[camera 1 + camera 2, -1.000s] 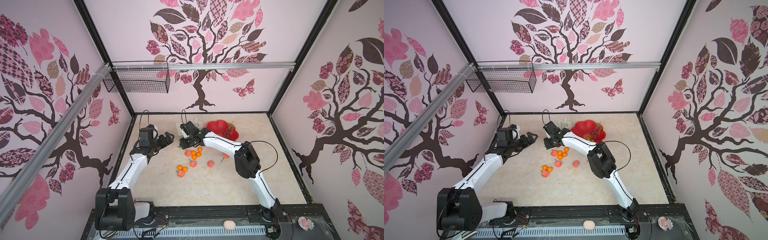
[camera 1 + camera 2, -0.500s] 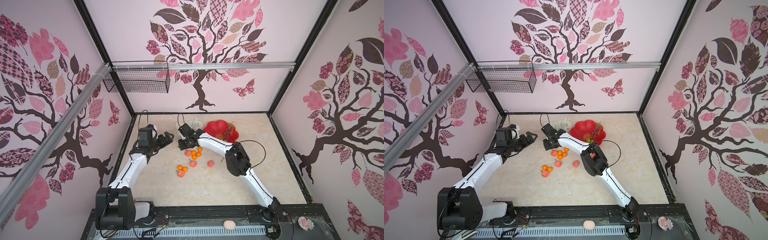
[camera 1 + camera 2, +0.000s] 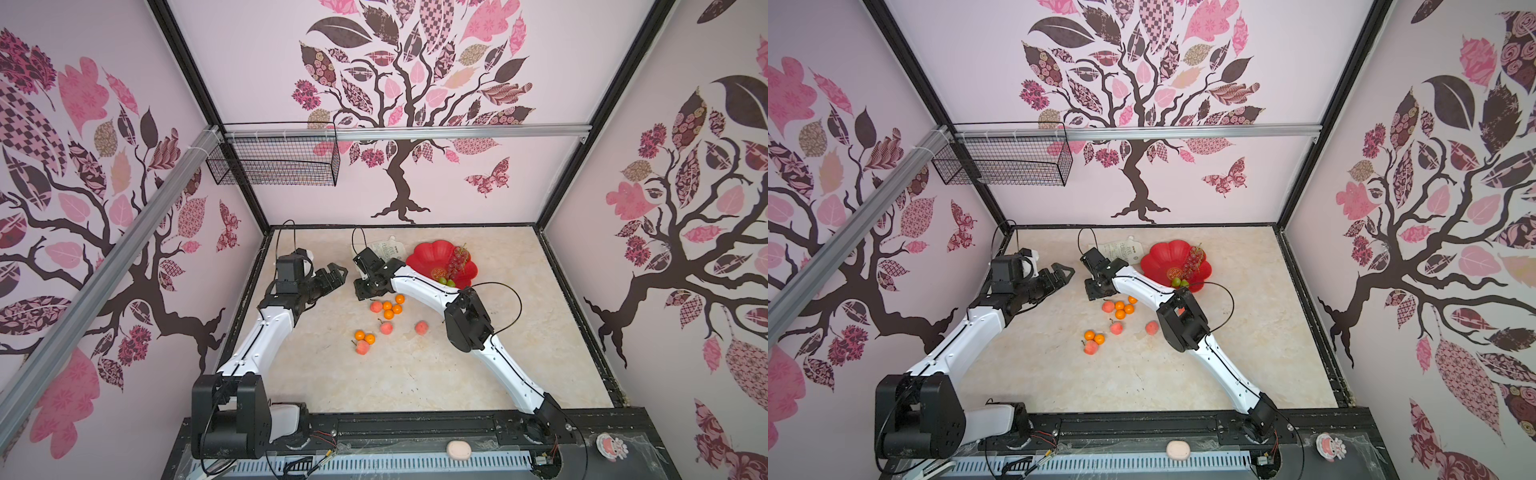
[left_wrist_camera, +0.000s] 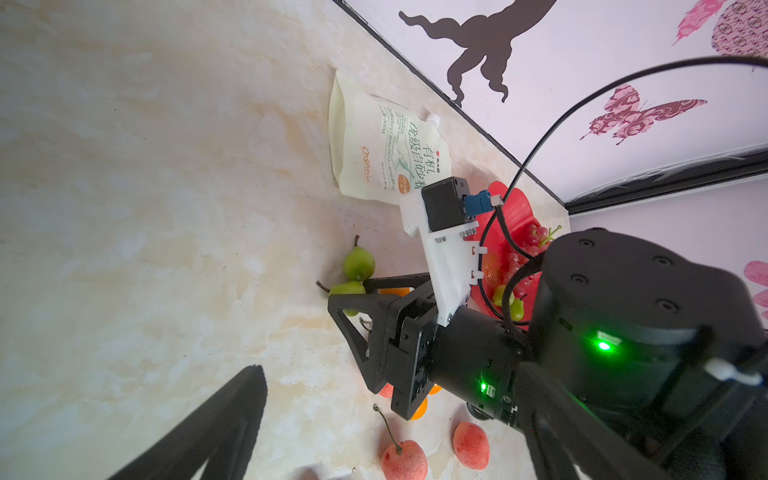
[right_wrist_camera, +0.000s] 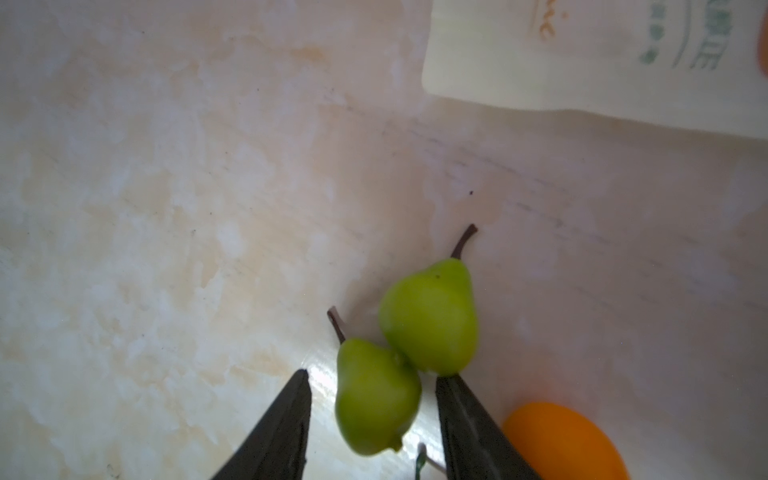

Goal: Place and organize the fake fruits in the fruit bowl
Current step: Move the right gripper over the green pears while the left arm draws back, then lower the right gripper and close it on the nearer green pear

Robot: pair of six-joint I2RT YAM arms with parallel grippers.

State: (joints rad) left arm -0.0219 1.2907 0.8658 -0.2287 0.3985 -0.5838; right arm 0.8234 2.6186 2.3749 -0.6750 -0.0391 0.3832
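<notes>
Across the marble tabletop (image 3: 374, 374) in both top views, loose tangerines (image 3: 388, 309) and peaches (image 3: 386, 328) are lying apart from the red fruit bowl (image 3: 428, 253), which is already holding the grape bunch (image 3: 457, 262) and some green fruits (image 3: 446, 282). The right pincer (image 3: 363, 293) is reaching down just beyond the tangerines, while the left pincer (image 3: 334, 274) is hovering nearby, seemingly parted and empty, though it is showing small here. Seen from the left wrist, the right pincer's jaws are standing either side of the target pear (image 4: 347, 289), with a neighbour pear (image 4: 359, 264) touching it and the white pouch (image 4: 386, 153) lying beyond. Seen from the right wrist, the black fingers (image 5: 291, 424) are standing released around the target pear, one showing a clear gap, the other sitting just beside the neighbour pear's base. To grip well, I judge the pincer should be centring on the pear's fat belly before clenching, with that finger slipping between the two pears rather than pinching both, then lifting straight and carrying the fruit to a bare petal of the bowl.
</notes>
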